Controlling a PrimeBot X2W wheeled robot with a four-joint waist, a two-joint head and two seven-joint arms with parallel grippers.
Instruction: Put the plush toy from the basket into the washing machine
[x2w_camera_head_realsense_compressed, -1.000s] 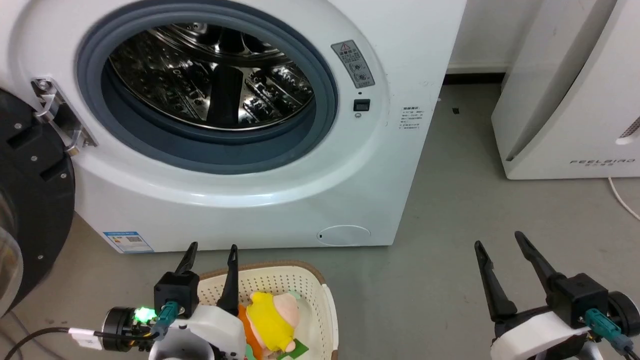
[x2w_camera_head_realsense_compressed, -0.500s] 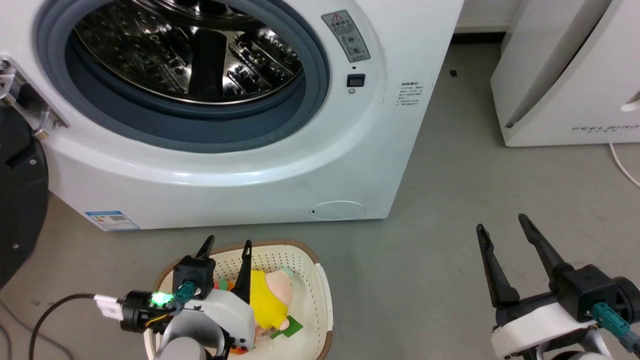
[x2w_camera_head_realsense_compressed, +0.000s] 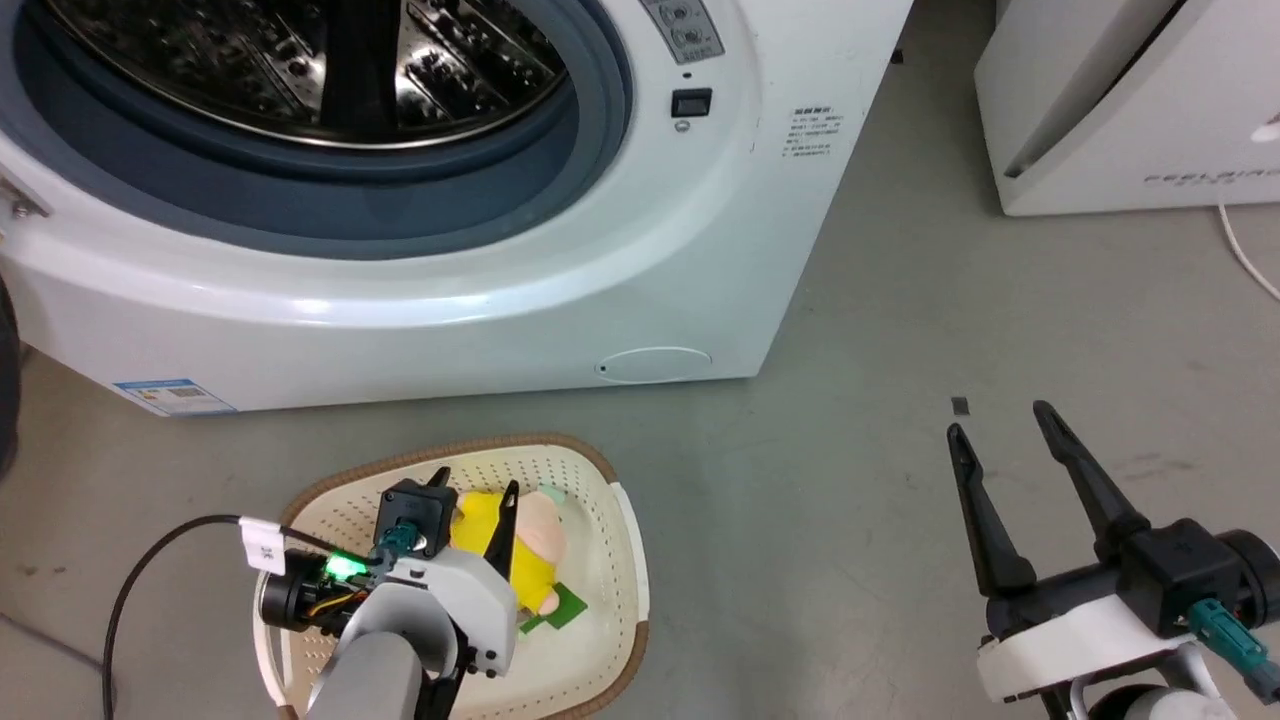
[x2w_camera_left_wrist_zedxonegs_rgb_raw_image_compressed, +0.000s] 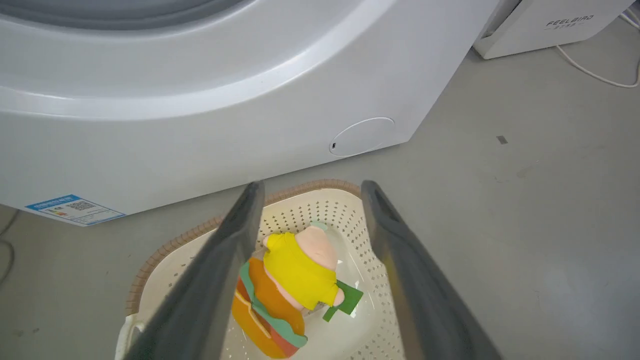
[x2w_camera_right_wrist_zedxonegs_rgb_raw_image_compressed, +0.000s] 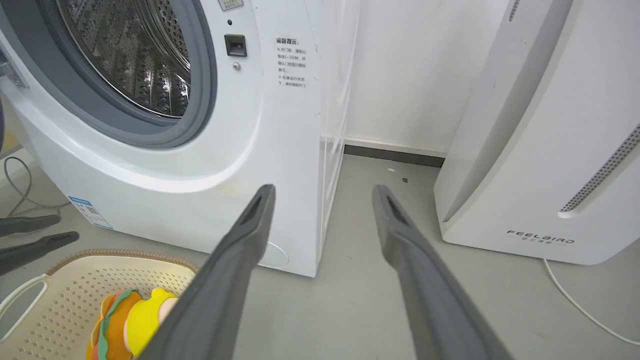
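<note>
The left gripper (x2w_camera_head_realsense_compressed: 477, 480) hangs over the basket (x2w_camera_head_realsense_compressed: 590, 660) with its two dark fingers spread moderately wide and nothing between them held. In the left wrist view the gripper (x2w_camera_left_wrist_zedxonegs_rgb_raw_image_compressed: 311, 185) frames the plush toy (x2w_camera_left_wrist_zedxonegs_rgb_raw_image_compressed: 300, 270), one finger to each side of it. I cannot tell whether either finger touches the toy. A green light glows on the wrist behind the fingers.

The plush toy (x2w_camera_head_realsense_compressed: 535, 545) lies on the bottom of the basket, on its side. Its peach-pink head points toward the washing machine (x2w_camera_head_realsense_compressed: 400, 310) and its yellow body points away from it. A green label (x2w_camera_head_realsense_compressed: 558, 607) lies flat just beside the toy on the basket bottom.

The basket stands on the grey floor (x2w_camera_head_realsense_compressed: 850, 500), near the foot of the washing machine. The machine's opening shows the grey rubber seal (x2w_camera_head_realsense_compressed: 300, 210) and the shiny steel drum (x2w_camera_head_realsense_compressed: 300, 70) inside.

The right gripper (x2w_camera_head_realsense_compressed: 998, 418) is well apart from the basket, off to the right above bare floor. Its fingers are spread wide and empty, pointing toward the gap between the washing machine and the white FEELBIRD appliance (x2w_camera_head_realsense_compressed: 1120, 100). From the right wrist view, the gripper (x2w_camera_right_wrist_zedxonegs_rgb_raw_image_compressed: 325, 187) has the basket (x2w_camera_right_wrist_zedxonegs_rgb_raw_image_compressed: 75, 280) and the toy (x2w_camera_right_wrist_zedxonegs_rgb_raw_image_compressed: 135, 320) low at the left. A white cable (x2w_camera_head_realsense_compressed: 1245, 255) trails on the floor beside the appliance.
</note>
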